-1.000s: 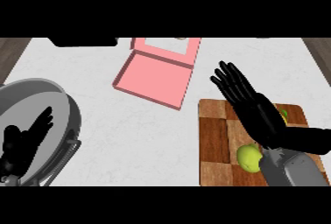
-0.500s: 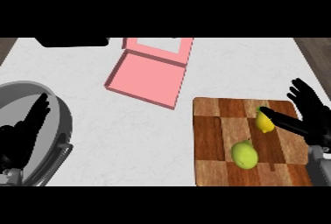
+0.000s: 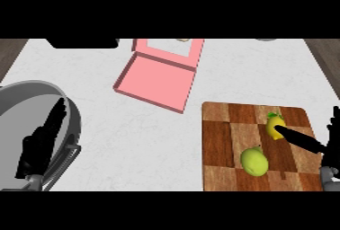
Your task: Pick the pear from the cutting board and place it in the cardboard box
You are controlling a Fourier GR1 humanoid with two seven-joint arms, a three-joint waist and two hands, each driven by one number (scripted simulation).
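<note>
You saw the green pear [image 3: 254, 161] and a yellow lemon [image 3: 274, 126] on the wooden cutting board [image 3: 219, 139]. Your right hand [image 3: 306, 143] lay at the board's right edge, one of its fingers touching the lemon. The pink box [image 3: 156, 83] sat open behind.

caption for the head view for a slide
Right hand open beside lemon, pear on board.

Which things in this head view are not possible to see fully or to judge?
- Right hand: mostly cut off by the right edge; only some fingers show.
- Yellow fruit: partly covered by a finger; contact unclear.
- Pink box: its far flap is cut by the top band.
- Pan: partly hidden by the left hand.
</note>
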